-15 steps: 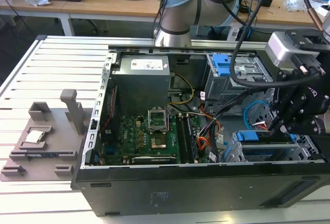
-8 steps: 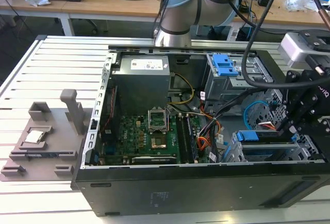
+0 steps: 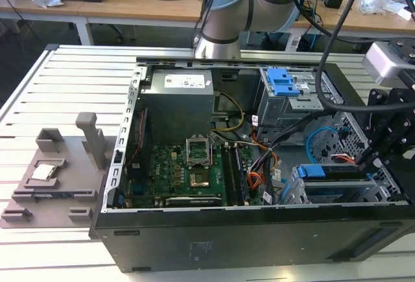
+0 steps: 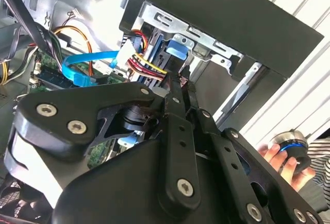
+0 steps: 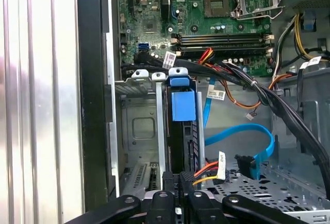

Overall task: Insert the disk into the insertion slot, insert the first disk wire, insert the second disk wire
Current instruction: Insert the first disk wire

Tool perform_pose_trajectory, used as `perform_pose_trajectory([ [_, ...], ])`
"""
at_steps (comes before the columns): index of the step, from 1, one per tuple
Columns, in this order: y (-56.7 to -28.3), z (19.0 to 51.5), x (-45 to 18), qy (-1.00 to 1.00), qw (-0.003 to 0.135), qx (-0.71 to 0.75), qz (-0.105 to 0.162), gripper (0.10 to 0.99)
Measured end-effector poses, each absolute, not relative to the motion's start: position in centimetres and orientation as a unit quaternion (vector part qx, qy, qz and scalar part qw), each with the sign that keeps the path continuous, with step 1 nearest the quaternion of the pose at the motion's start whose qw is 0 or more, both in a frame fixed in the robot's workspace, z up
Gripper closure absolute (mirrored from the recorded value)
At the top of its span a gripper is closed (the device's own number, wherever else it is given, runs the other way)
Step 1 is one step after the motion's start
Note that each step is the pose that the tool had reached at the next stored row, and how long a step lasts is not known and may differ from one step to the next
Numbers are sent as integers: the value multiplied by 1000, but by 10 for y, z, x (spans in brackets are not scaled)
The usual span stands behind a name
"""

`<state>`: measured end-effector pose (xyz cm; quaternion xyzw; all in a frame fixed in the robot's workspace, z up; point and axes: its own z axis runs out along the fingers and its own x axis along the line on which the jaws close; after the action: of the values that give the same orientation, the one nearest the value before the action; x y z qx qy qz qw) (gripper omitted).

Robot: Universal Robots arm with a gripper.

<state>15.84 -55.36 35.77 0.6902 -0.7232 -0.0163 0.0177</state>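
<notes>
The disk is in the insertion slot, low at the exterior view's right. The gripper is clamped on first disk wire by its plug, just behind. Risk: skewed push bends connector, or snags second disk wire nearby.

Open computer case: one, with one motherboard and one power supply. One disk, one light blue cable, one red-orange wire bundle. One grey fixture, at the exterior view's left.

We read no print. White label on power supply, white tags on cables: lettering illegible to us.
</notes>
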Motion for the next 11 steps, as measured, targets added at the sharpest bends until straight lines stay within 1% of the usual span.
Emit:
perform_pose_trajectory([
  [8, -554, 352, 158, -723, 18, 690, -16, 922],
  [11, -550, 352, 153, -723, 16, 690, -19, 922],
])
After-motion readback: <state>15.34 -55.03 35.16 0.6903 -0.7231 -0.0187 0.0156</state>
